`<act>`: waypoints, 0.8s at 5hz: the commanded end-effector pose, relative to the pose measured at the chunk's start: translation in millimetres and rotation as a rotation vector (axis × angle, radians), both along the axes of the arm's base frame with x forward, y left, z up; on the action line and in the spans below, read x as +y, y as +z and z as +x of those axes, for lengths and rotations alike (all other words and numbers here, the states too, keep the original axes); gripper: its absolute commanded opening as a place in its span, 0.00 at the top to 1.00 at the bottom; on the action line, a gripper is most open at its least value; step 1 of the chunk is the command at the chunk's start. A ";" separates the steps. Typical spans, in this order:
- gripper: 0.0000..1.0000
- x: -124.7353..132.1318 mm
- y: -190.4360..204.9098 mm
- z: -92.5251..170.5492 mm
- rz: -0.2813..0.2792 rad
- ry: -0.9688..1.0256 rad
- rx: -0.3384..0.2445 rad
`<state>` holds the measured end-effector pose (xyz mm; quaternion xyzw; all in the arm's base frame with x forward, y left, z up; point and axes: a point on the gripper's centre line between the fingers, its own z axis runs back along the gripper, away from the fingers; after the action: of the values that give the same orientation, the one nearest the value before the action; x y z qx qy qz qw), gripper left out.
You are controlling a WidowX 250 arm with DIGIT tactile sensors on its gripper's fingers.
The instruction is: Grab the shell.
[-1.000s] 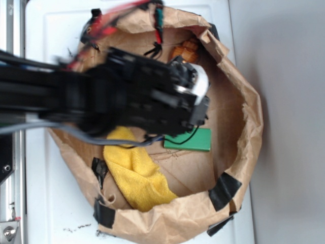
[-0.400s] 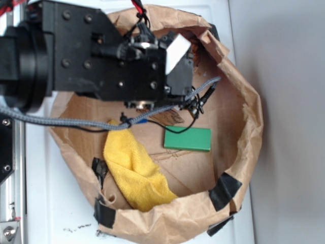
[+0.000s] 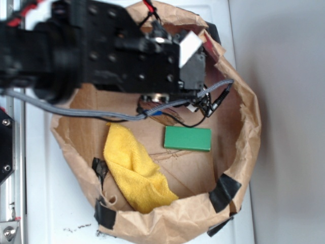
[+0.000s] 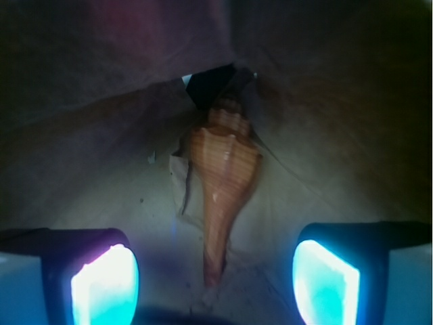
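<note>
In the wrist view the orange-brown spiral shell (image 4: 222,172) lies on the brown paper floor, its spire pointing away toward a dark gap and its long tail reaching back between my fingers. My gripper (image 4: 215,284) is open, its two glowing pads wide apart on either side of the tail's tip, not touching it. In the exterior view the black arm and gripper (image 3: 190,66) hang over the far side of the paper bag, and the shell is hidden beneath them.
The crumpled brown paper bag (image 3: 249,127) rings the work area, with black tape patches (image 3: 224,190) on its near wall. Inside lie a green block (image 3: 187,139) and a yellow cloth (image 3: 134,170). Bag walls rise close behind the shell (image 4: 101,74).
The arm has swung up and toward the bag's far side, then shifted slightly right; it now covers the spot where the shell showed a second ago.
</note>
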<state>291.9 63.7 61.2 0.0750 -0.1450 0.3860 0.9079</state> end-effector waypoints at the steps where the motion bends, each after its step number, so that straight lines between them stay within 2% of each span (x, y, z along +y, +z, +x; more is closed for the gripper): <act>1: 0.00 20.4 -4.4 8.0 -0.019 -0.035 -0.039; 2: 0.00 21.6 -13.5 13.8 0.011 -0.027 -0.015; 3: 0.00 23.4 -24.9 19.1 0.075 -0.019 0.005; 4: 0.00 34.3 -34.7 26.8 0.086 -0.015 0.014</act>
<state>323.2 83.6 22.8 0.1181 -0.1447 0.3638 0.9125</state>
